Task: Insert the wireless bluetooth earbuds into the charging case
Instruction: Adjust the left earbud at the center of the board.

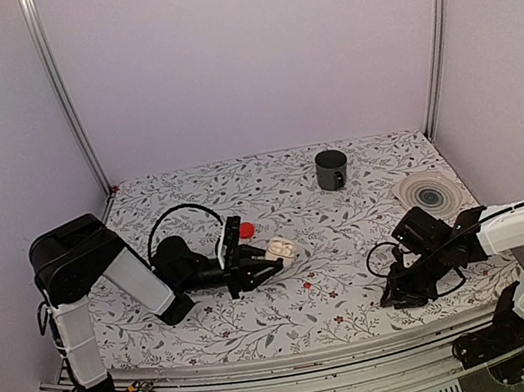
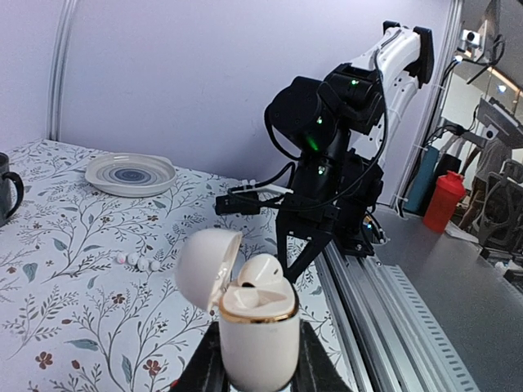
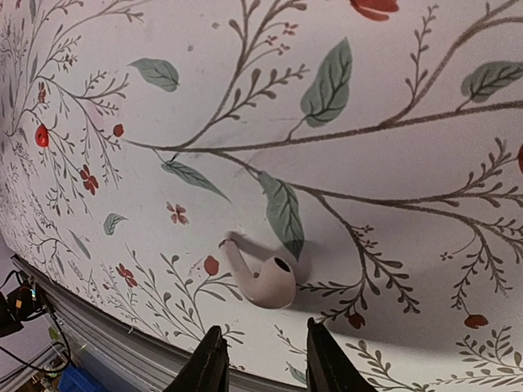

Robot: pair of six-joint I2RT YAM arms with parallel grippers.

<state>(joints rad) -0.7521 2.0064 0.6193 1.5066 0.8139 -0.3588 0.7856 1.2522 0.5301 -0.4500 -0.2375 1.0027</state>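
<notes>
The cream-white charging case (image 2: 257, 335) stands upright between my left gripper's (image 2: 257, 363) fingers, which are shut on its body. Its lid (image 2: 206, 265) is flipped open to the left. One earbud (image 2: 260, 273) sits in the case's right hollow. From above, the case (image 1: 280, 250) is at the table's middle left, in front of the left gripper (image 1: 260, 265). A second earbud (image 3: 265, 282) lies loose on the floral cloth, just ahead of my right gripper (image 3: 264, 359). That gripper is open, with nothing between its fingers, low near the table's front right (image 1: 398, 296).
A grey mug (image 1: 332, 169) stands at the back. A patterned plate (image 1: 428, 193) lies at the right. A flat red disc (image 1: 246, 229) sits beside the left gripper. Small white beads (image 2: 139, 263) lie on the cloth. The table's metal front rail (image 3: 98, 327) runs close to the loose earbud.
</notes>
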